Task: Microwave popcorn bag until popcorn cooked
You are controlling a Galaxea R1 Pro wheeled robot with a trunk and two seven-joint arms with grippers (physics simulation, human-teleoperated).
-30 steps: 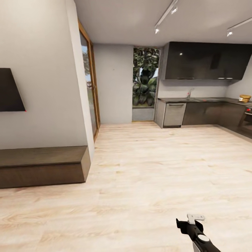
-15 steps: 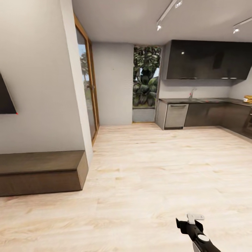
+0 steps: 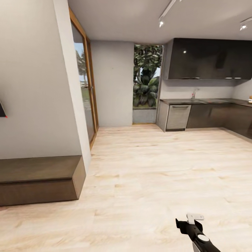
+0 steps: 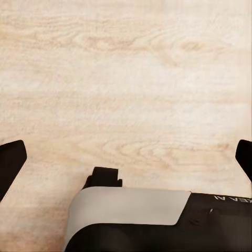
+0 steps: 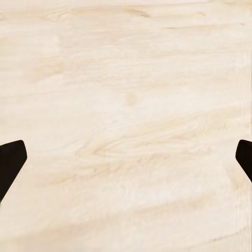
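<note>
The kitchen lies ahead at the far right of the head view, with its grey countertop (image 3: 206,101) over dark cabinet fronts and glossy dark wall cabinets (image 3: 210,59) above. The popcorn bag and the microwave are out of view. My right arm (image 3: 196,232) reaches into the picture at the bottom right, above the light wood floor (image 3: 150,175). In the left wrist view my left gripper (image 4: 126,157) stands open, its dark fingertips (image 4: 10,160) far apart over bare floor. My right gripper (image 5: 126,157) is open too, with only floorboards between its fingertips (image 5: 10,160).
A low dark wooden bench (image 3: 38,178) runs along the wall at the left, beside a protruding wall corner (image 3: 70,87). A wood-framed glass door (image 3: 84,91) and a window with plants (image 3: 147,80) stand behind. A steel appliance front (image 3: 178,117) ends the cabinet run.
The whole head view has shifted: the camera has moved forward, the left wall and bench slide outward, the kitchen looks slightly nearer. My right arm keeps its place in the picture.
</note>
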